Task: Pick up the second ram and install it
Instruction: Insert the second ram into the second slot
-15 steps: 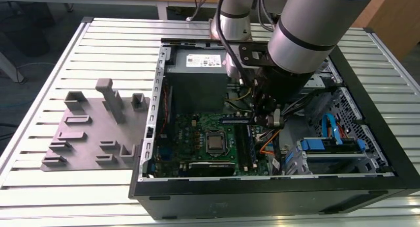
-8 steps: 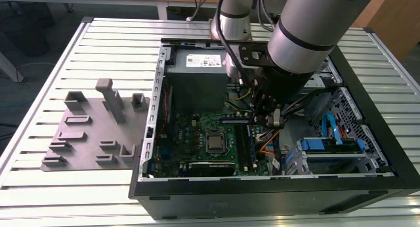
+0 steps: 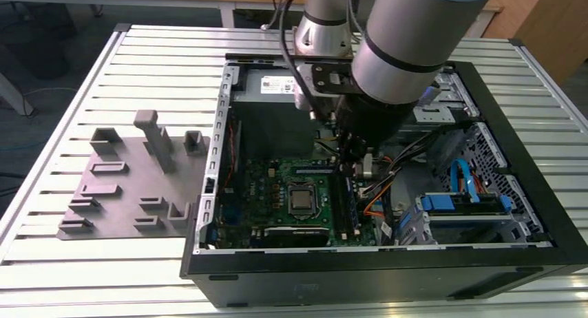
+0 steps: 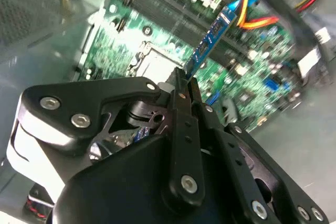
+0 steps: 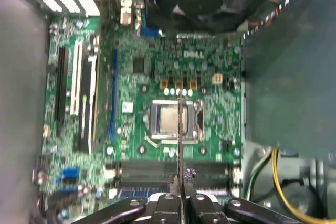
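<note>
Ram [image 4: 210, 43], second wrist view: one slim strip, clamped at one end by the gripper [image 4: 186, 80], whose jaws are closed tight on it. Its free length projects from the jaw tips toward the board [image 4: 252, 72] and looks clear of it, so the strip is not seated. Gripping it by the end probably leaves the rest of the strip free to be presented to a slot. One orange cable [image 4: 257, 22] loops just beyond the strip's far tip, apart from it.

First wrist view: the ram [image 5: 180, 129] shows edge-on as one thin line extending from the gripper [image 5: 180, 196], with the jaws pinched against both of its faces. Behind the line lie one socket [image 5: 172, 121] and the dark memory slots [image 5: 157, 169], whose number cannot be told. One white slot [image 5: 77, 85] and one blue slot [image 5: 114, 98] run on the side of the socket away from the one yellow cable [image 5: 278, 182].

Exterior view: one arm [image 3: 404, 43] reaches down into one open case [image 3: 368, 280] lying on the worktop [image 3: 74, 277]. The gripper [image 3: 357, 166] hangs over the board [image 3: 266, 187], at 1 o'clock from the socket [image 3: 301, 199]. One grey holder [image 3: 129, 194] with one tall post sits at 9 o'clock from the case and is probably the parts' staging place.
</note>
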`<action>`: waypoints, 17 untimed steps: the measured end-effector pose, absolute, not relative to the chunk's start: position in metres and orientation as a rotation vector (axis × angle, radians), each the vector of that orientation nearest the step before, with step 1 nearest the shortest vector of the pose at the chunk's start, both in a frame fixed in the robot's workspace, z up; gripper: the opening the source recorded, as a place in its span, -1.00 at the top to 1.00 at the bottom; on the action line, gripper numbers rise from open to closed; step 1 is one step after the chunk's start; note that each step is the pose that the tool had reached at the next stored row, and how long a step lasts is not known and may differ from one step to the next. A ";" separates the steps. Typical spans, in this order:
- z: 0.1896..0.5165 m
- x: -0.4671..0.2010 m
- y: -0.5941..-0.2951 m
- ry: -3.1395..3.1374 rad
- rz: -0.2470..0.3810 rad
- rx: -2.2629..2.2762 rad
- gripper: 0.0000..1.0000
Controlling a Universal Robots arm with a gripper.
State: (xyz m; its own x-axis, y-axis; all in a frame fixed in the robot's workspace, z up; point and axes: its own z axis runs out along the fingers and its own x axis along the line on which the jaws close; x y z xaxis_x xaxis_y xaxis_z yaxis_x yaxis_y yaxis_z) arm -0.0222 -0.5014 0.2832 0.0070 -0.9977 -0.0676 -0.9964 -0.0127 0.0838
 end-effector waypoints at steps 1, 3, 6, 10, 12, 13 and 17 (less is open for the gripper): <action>0.283 -0.025 -0.501 -2.199 -0.168 2.221 0.78; 0.283 -0.029 -0.501 -2.199 -0.167 2.220 0.78; 0.282 -0.029 -0.501 -2.199 -0.168 2.221 0.78; 0.282 -0.029 -0.501 -2.199 -0.168 2.221 0.78; 0.282 -0.029 -0.501 -2.199 -0.168 2.221 0.78; 0.282 -0.029 -0.501 -2.199 -0.168 2.221 0.78; 0.282 -0.029 -0.501 -2.232 -0.168 2.189 0.78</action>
